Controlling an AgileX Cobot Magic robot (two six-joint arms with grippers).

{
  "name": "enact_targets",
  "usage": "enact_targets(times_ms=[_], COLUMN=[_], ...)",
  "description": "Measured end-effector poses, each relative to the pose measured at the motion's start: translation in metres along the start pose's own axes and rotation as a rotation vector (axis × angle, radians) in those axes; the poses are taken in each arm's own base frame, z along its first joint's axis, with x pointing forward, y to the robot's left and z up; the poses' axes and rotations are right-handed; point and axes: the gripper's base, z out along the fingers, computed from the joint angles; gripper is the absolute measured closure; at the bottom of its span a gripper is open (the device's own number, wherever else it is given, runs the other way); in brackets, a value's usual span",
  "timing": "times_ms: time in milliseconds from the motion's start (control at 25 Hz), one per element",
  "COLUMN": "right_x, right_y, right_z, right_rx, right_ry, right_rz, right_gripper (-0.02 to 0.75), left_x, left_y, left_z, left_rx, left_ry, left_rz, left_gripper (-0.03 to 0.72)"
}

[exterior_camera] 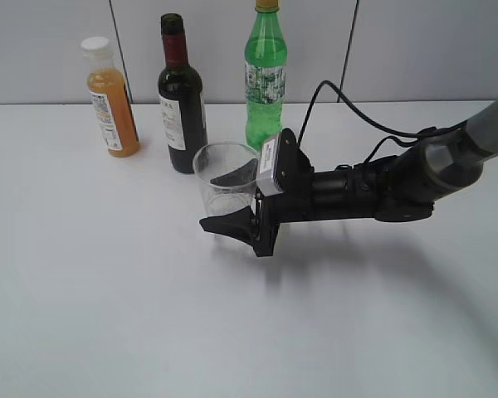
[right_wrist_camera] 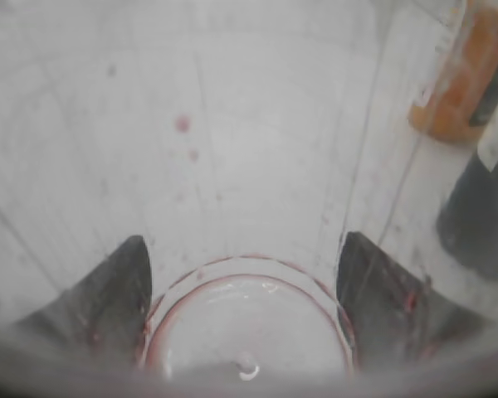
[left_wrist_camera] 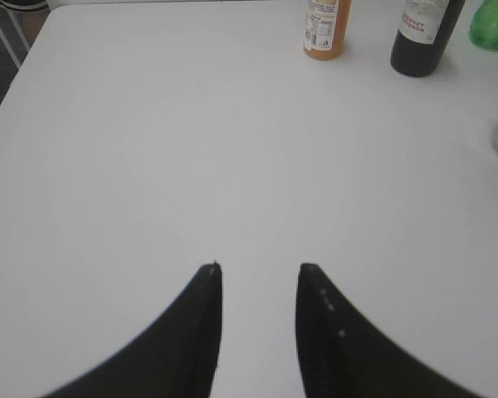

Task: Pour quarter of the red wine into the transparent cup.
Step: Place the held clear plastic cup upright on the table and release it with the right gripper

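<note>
White tabletop, grey panelled wall behind. Nearest: left gripper (left_wrist_camera: 257, 286) high over bare table, jaws partly open, empty, well apart from the bottles. Mid-table: right gripper (exterior_camera: 232, 203) reaches in from the right, jaws wide, one either side of the upright cup (exterior_camera: 225, 178); whether they press it, cannot tell. Just behind the cup stands the wine (exterior_camera: 182, 99), upright, left arm's side, untouched.

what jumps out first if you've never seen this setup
The right gripper reaches in from the right, its black fingers on either side of the transparent cup at mid-table. Behind stand three bottles: orange juice on the left, the red wine in the middle, green soda beside it.
</note>
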Motion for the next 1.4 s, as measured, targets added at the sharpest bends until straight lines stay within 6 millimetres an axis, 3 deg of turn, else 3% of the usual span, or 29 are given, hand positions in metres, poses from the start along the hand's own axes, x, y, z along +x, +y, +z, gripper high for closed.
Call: enact_targets(times_ms=[600,920,1160,1400], right_x=[0.032,0.033,0.035,0.037], right_y=[0.000,-0.003,-0.004,-0.005], right_z=[0.014,0.014,0.012,0.007], right_rx=[-0.036,-0.033,-0.043,-0.055], right_ry=[0.021,0.034,0.046,0.057], right_rz=[0.047,0.069,0.059,0.066], right_gripper=[0.187,0.184,0.106,0.092], left_x=[0.000,0.000,0.000,0.000], left_y=[0.000,0.000,0.000,0.000], left_z=[0.000,0.000,0.000,0.000], left_rx=[0.000,0.000,0.000,0.000], left_ry=[0.000,0.000,0.000,0.000], left_rz=[0.000,0.000,0.000,0.000], left_gripper=[0.448,0.448,0.448,0.448])
